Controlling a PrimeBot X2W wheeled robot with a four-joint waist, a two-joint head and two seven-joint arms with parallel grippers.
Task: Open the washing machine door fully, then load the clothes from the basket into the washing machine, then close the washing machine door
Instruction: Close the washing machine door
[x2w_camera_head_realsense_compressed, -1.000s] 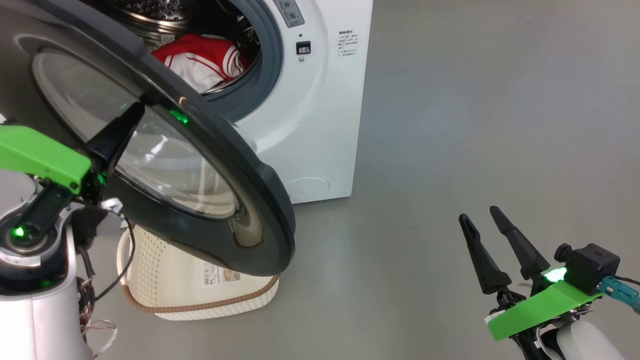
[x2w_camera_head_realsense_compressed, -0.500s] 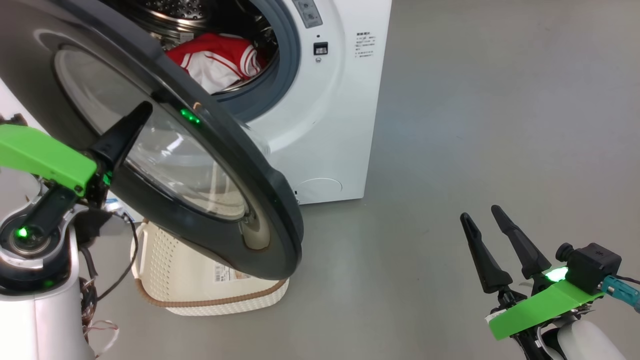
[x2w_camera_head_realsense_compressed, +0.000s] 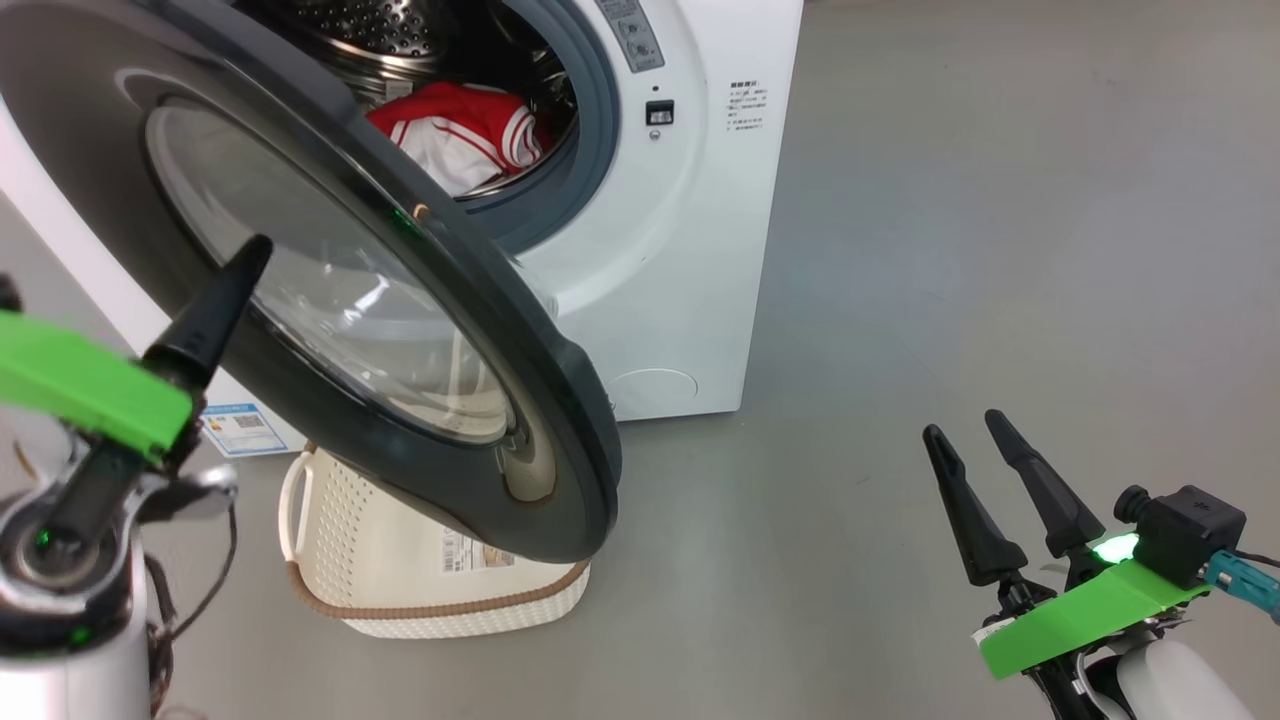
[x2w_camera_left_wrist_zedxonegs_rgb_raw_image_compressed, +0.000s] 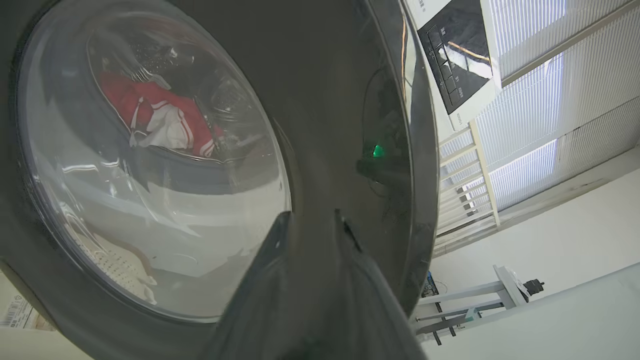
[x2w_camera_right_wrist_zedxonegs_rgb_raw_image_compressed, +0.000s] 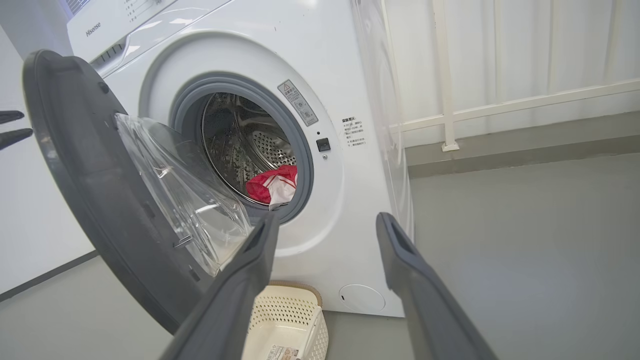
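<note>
Floor (x2w_camera_head_realsense_compressed: 950, 250) grey (railing (x2w_camera_right_wrist_zedxonegs_rgb_raw_image_compressed: 500, 106) beyond washing machine (x2w_camera_head_realsense_compressed: 690, 250)).

The head view looks forward and down from above and behind both pincers, with the washing machine door (x2w_camera_head_realsense_compressed: 560, 420) just ahead of the left pincer (x2w_camera_head_realsense_compressed: 245, 265) and bare floor (x2w_camera_head_realsense_compressed: 950, 250) beyond the right pincer (x2w_camera_head_realsense_compressed: 961, 424). The left wrist view sits very near the door's outer face, looking past its pincer through the glass. The right wrist view looks from low and farther back at the washing machine (x2w_camera_right_wrist_zedxonegs_rgb_raw_image_compressed: 350, 65). All three share the door and the clothes (x2w_camera_head_realsense_compressed: 460, 130).

Probably test lab: grey floor (x2w_camera_head_realsense_compressed: 950, 250), washing machine (x2w_camera_head_realsense_compressed: 690, 250), window blinds (x2w_camera_left_wrist_zedxonegs_rgb_raw_image_compressed: 575, 75).
</note>
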